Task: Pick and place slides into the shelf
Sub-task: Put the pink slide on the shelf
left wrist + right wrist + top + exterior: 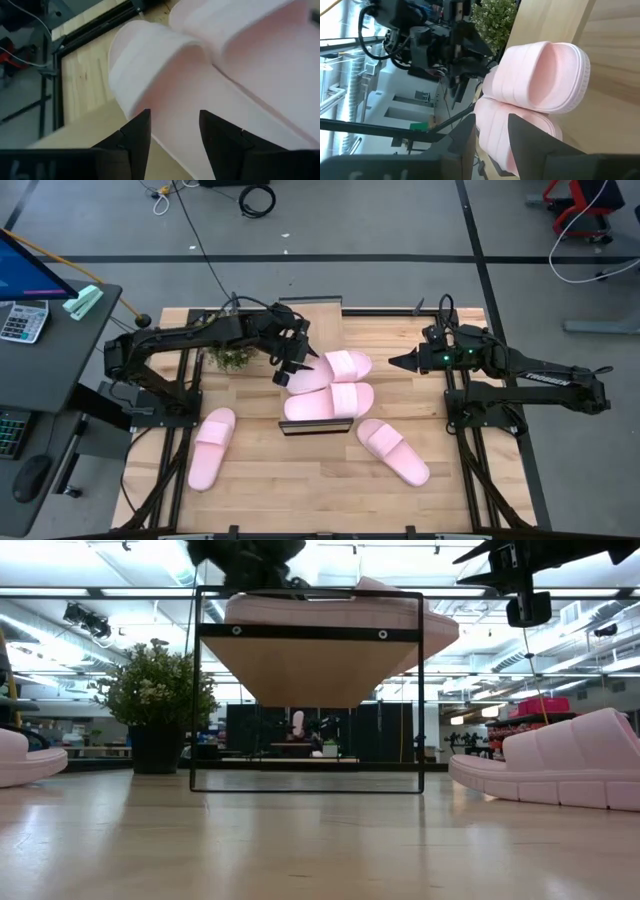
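Note:
Two pink slides lie side by side on the shelf's plank top: the far slide and the near slide. In the low view they show above the plank. A third slide rests on its sole on the table at the near left. The fourth slide rests the same way at the near right. My left gripper is open over the left end of the far slide. My right gripper hangs open with a narrow gap, apart from the slides, to their right. My left gripper comes slanting down from the table's left, its open fingers standing on either side of the far slide's left end. That slide lies on the shelf top. Whether the fingers touch it, I cannot tell.
A small potted plant stands on the table behind the left arm, left of the shelf. The shelf's black frame stands in the middle of the table. Bare tabletop lies between the two near slides.

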{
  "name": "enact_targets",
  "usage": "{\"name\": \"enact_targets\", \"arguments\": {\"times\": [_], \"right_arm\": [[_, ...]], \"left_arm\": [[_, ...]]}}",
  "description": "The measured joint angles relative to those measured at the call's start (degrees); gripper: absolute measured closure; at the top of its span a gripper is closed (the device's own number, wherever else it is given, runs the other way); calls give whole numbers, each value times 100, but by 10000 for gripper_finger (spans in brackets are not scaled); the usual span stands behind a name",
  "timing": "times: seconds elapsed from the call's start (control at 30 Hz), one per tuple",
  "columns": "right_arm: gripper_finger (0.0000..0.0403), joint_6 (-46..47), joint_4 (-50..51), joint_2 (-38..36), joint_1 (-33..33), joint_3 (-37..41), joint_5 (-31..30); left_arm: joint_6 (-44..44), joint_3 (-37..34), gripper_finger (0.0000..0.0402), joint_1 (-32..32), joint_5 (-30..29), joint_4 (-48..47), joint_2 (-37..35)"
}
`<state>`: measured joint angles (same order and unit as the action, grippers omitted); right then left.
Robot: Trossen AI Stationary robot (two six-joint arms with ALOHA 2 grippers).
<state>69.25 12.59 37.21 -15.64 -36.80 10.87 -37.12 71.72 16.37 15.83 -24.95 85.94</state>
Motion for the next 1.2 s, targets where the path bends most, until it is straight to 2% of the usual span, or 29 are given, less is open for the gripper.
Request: {"name": "enact_targets", "arguments": {"times": [0.33, 0.6, 0.83, 0.9, 1.07, 1.2], "right_arm": [[282, -104, 17, -2, 0, 0, -4], [282, -232, 76, 0, 0, 0, -5], [282, -332, 78, 0, 0, 0, 17], [282, -348, 78, 0, 0, 0, 20], [282, -446, 79, 0, 4, 0, 40], [282, -491, 78, -1, 4, 0, 93]], "left_arm": [[1649, 2, 225, -468, 235, -1029, -503], [2610, 4, 221, -1058, 254, -1102, -494], [3116, 5, 239, -1135, 242, -1124, -480], [3193, 11, 249, -1140, 33, -1119, -413], [3241, 15, 278, -1195, -935, -1199, -216], [3233, 13, 293, -1337, -1400, -1191, -82]]}}
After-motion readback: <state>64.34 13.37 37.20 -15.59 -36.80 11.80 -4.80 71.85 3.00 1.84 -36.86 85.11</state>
